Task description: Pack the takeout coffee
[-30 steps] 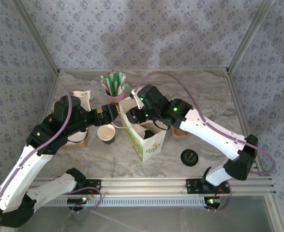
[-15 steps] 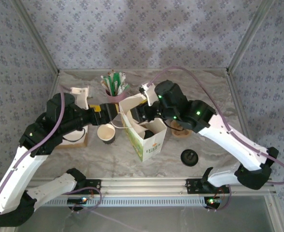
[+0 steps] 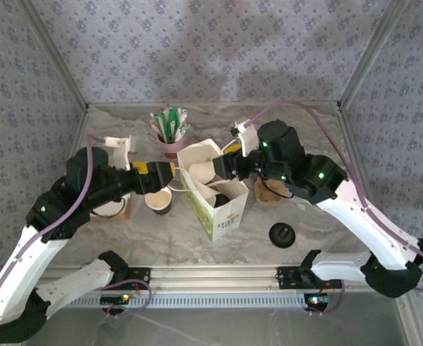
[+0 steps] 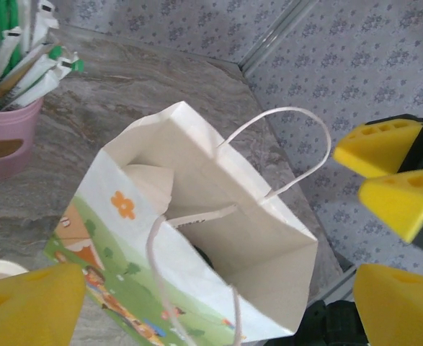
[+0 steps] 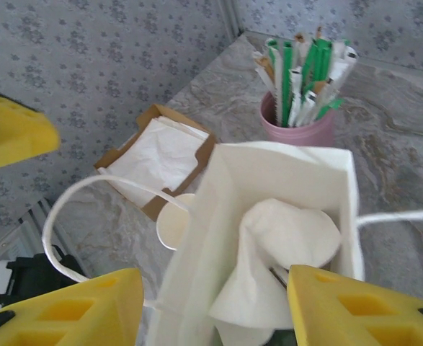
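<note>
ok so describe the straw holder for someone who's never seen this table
Start at the white paper bag in the middle of the table. Just behind its left corner, toward the back wall, stands a pink cup. Unlike the open paper cup in front of it, it bristles with green and white straws.

Two arms on screen, and both wear smooth white shells along the long links: the left arm (image 3: pixel 31 252) at lower left, the right arm (image 3: pixel 370 216) at lower right. Joints and wrists go chunky black. A thin mauve cable (image 3: pixel 301 108) trails along each arm. Green lights (image 3: pixel 319 175) glow on the black housings. Black bases (image 3: pixel 117 263) sit at the bottom edge. The left hand (image 3: pixel 164 173) and right hand (image 3: pixel 224 164) carry bright yellow pads (image 5: pixel 74 303), blocky, with square recesses.
</note>
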You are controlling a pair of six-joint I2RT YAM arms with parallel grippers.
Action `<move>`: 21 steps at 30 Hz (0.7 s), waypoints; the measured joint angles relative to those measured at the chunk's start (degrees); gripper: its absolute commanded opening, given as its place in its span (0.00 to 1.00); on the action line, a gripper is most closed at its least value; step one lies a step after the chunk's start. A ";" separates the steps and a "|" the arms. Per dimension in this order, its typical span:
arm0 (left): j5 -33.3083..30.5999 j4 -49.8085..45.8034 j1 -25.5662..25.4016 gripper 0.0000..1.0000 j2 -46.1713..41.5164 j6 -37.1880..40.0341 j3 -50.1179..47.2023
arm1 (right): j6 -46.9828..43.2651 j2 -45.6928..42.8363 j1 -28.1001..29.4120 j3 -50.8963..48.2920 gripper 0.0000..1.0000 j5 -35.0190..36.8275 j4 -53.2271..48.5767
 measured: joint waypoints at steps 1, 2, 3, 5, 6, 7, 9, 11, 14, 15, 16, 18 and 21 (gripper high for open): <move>-0.42 -0.09 0.00 0.91 -1.18 -0.07 -0.87 | 0.00 -1.03 -0.72 -0.83 0.57 -0.15 -0.26; -0.85 -0.22 0.00 0.89 -2.03 -0.15 -1.66 | 0.00 -2.05 -1.49 -1.66 0.57 -0.39 -0.44; -1.11 -0.39 0.00 0.86 -2.86 -0.17 -2.21 | 0.00 -3.02 -2.21 -2.38 0.57 -0.59 -0.70; -1.75 -0.59 0.00 0.79 -4.79 -0.44 -3.28 | 0.00 -5.05 -3.72 -4.15 0.57 -0.98 -1.22; -1.99 -0.57 0.00 0.76 -5.49 -0.59 -3.85 | 0.02 -6.03 -4.42 -5.01 0.57 -1.20 -1.49; -2.23 -0.57 0.00 0.73 -6.05 -0.79 -4.52 | 0.02 -6.95 -5.03 -5.90 0.58 -1.31 -1.66; -2.93 -0.61 0.00 0.69 -7.26 -1.46 -6.78 | 0.02 -9.20 -6.36 -8.41 0.58 -1.68 -2.10; -3.52 -0.81 0.00 0.66 -8.52 -2.08 -9.49 | 0.04 -11.26 -7.63 -10.78 0.58 -2.01 -2.58; -4.55 -1.68 0.00 0.59 -10.62 -3.19 -13.66 | 0.09 -14.43 -9.64 -14.38 0.56 -2.40 -3.56; -4.74 -1.77 0.00 0.56 -11.19 -3.61 -14.95 | 0.22 -15.45 -10.19 -15.65 0.56 -2.54 -3.67; -4.76 -1.77 0.00 0.54 -11.43 -4.04 -15.91 | 0.33 -16.50 -10.69 -16.92 0.55 -2.56 -4.04; -4.83 -1.57 0.00 0.51 -11.43 -4.94 -17.99 | 0.79 -18.47 -11.54 -19.69 0.53 -2.69 -5.31; -4.63 -0.83 0.00 0.47 -10.08 -6.05 -20.98 | 1.46 -20.92 -12.46 -24.04 0.50 -3.26 -6.14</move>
